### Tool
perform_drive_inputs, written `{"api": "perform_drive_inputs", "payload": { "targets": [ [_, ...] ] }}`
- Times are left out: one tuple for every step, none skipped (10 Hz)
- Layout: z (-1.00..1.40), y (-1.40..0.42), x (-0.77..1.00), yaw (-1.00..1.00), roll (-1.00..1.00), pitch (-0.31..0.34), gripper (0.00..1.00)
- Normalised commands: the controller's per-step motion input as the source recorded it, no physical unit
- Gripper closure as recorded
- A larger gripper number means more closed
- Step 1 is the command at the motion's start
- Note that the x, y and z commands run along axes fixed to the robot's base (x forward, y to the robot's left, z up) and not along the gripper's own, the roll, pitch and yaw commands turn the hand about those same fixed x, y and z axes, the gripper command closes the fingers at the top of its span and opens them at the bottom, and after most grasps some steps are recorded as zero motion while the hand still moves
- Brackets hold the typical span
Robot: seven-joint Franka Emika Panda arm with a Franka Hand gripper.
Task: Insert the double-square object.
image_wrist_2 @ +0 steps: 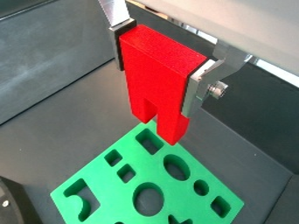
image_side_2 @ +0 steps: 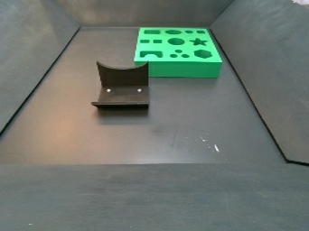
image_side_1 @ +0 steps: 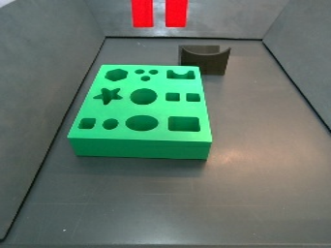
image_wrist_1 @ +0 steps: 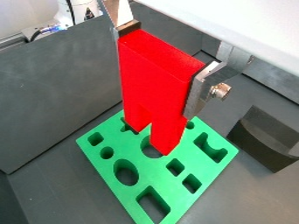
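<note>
The pick-up is done; the insertion is not. The gripper (image_wrist_1: 162,74) has its jaws clenched on the red block (image_wrist_1: 152,83), one silver finger (image_wrist_1: 208,80) pressed against each side of its solid top, as both wrist views show. The block hangs with its two square legs pointing down, and the slot between them is plain in a wrist view (image_wrist_2: 159,112).

The block is held in the air above the green board (image_wrist_1: 158,164), well clear of it. In a side view only the two leg tips (image_side_1: 158,12) show at the upper edge of the picture, high over the far end of the board (image_side_1: 142,107). The gripper itself is out of that picture, and neither it nor the block appears in the side view that shows the board (image_side_2: 179,50) at the far end of the table (image_side_2: 182,135).

None of the board's holes holds anything. The pair of small square holes (image_side_1: 183,97) looks like the likely match for the legs, though that is a judgement from shape alone. What is left: carry the block over those holes, line up both legs, lower it until they seat, then let go.

The dark grey block (image_side_1: 204,58) sits beside the board, untouched and out of the way.
</note>
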Motion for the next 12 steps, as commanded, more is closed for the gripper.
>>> {"api": "perform_drive_inputs", "payload": {
  "targets": [
    [-1.00, 0.22, 0.84, -0.11, 0.00, 0.073, 1.00],
    [-1.00, 0.23, 0.83, -0.12, 0.00, 0.076, 1.00],
    [-1.00, 0.23, 0.79, -0.11, 0.00, 0.076, 1.00],
    [-1.00, 0.23, 0.75, -0.09, 0.00, 0.081, 1.00],
    [-1.00, 0.24, 0.69, -0.06, 0.00, 0.083, 1.00],
    [-1.00, 0.26, 0.49, 0.00, 0.07, 0.046, 1.00],
    [-0.82, 0.17, 0.22, 0.01, 0.18, 0.000, 1.00],
    [-0.63, 0.07, 0.09, 0.00, 0.20, 0.000, 1.00],
    [-0.39, 0.00, 0.02, -0.06, 0.17, 0.003, 1.00],
    [-0.31, 0.00, 0.04, -0.12, 0.14, 0.026, 1.00],
    [-0.26, 0.00, 0.03, -0.13, 0.16, 0.040, 1.00],
    [-0.25, 0.02, 0.03, -0.12, 0.17, 0.049, 1.00]
  ]
}}
